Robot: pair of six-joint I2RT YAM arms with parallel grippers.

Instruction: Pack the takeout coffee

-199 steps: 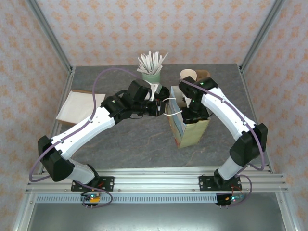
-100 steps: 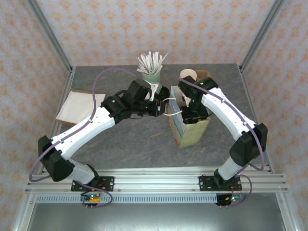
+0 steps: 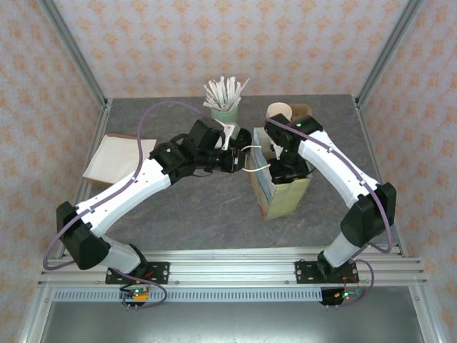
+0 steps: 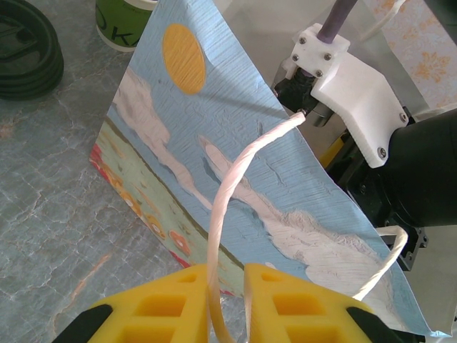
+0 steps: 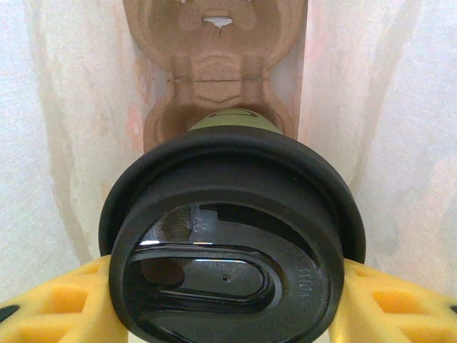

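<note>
Nothing has moved since a moment ago: both arms hold their poses. Left gripper is slightly open around the white twine handle of the bag. The twine loops up from between its yellow fingers, and the bag leans just ahead of them. Right gripper reaches down inside the bag and clamps the coffee from both sides, black lid facing the wrist. Beyond the cup, straight ahead of the fingers, lies a cardboard carrier. Whether the cup sits in its pocket I cannot tell.
</note>
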